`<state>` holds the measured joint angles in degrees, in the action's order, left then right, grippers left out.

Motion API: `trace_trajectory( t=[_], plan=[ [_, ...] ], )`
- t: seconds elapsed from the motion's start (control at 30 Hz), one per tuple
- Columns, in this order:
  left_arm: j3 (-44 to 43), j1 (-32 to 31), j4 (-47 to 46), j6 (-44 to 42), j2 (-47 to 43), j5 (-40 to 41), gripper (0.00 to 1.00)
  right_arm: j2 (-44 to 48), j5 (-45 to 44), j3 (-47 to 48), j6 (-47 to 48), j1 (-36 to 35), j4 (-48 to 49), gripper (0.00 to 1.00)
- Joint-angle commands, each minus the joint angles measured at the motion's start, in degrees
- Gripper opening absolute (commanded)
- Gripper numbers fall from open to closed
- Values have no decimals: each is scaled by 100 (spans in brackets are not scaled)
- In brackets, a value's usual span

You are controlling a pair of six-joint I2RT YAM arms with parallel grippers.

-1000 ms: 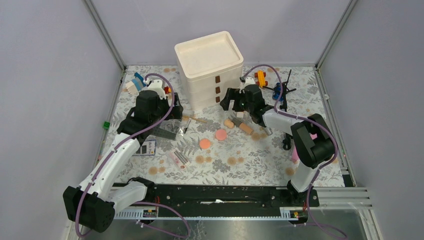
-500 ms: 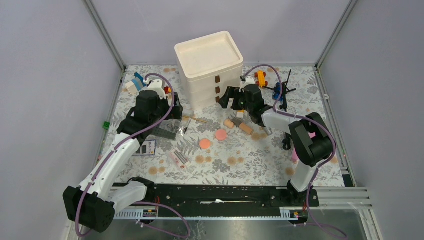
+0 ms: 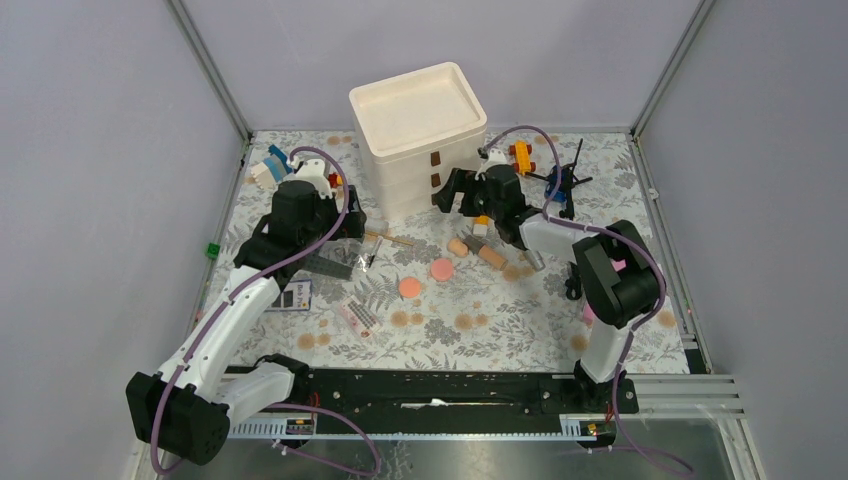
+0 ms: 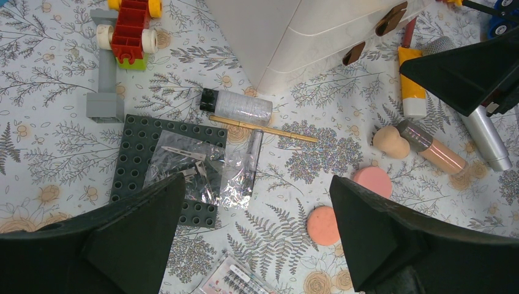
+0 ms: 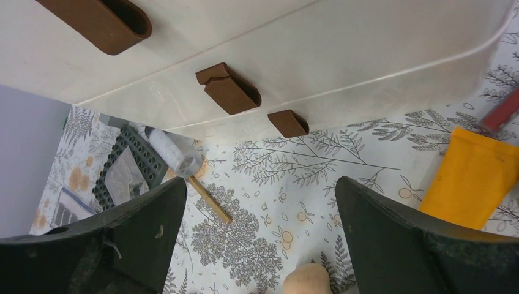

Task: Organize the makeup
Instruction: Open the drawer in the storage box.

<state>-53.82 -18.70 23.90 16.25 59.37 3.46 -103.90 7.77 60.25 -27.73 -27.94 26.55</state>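
We see our left gripper and right gripper both spread wide, gripping nothing; at three o'clock of the right one, the orange tube runs off-frame

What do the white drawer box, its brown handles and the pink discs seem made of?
Drawer box: smooth white plastic, faintly glossy with a soft sheen. Brown handles: matte loops, perhaps leather or rubbery plastic; unclear. Pink discs: matte, soft-edged, probably foam sponge.
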Motion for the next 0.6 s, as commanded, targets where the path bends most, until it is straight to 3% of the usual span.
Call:
trace_trajectory(
  t=[0.0, 0.33, 0.57],
  plan=[
    [-41, -2, -202, -69, 14, 51, 99, -210, 300, 272, -209, 1, 445, 99],
    [-41, -2, -204, -69, 7, 58, 99, -254, 435, 395, -251, 0, 855, 86],
    [-41, -2, -204, -75, -18, 40, 99, -95, 145, 449, -159, 2, 1448, 84]
  ],
)
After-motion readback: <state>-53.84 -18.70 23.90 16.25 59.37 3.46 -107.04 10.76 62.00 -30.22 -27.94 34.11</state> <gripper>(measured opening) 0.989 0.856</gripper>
